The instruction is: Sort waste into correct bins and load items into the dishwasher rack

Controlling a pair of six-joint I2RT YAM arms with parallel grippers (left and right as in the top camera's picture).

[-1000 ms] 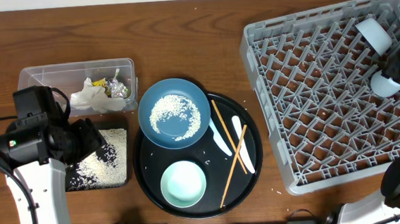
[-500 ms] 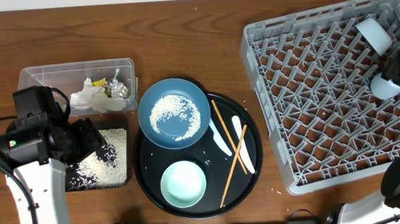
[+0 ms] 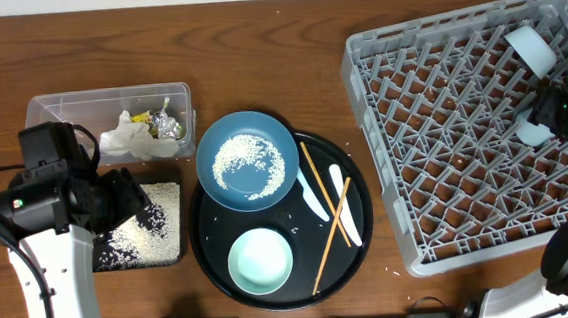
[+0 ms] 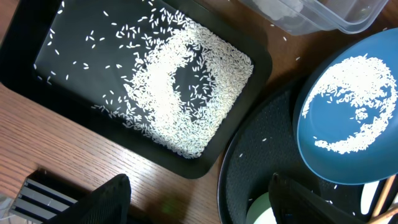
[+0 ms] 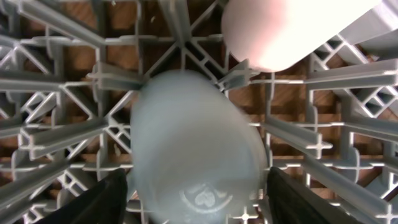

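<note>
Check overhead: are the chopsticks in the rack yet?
No, both chopsticks lie crossed on the round black tray, left of the rack.

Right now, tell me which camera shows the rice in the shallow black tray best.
Left wrist: the rice lies close up, single grains distinct. Overhead shows it small, partly behind the left arm. Right wrist shows none.

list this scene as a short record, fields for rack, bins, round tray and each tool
rack: grey dishwasher rack, far cup and near cup inside
clear tub: tissue and wrappers
black tray: loose rice
round tray: blue plate with rice, teal bowl, chopsticks, white utensils
left tool: open, empty, above black tray
right tool: over rack, near cup between its fingers, grip unclear
</note>
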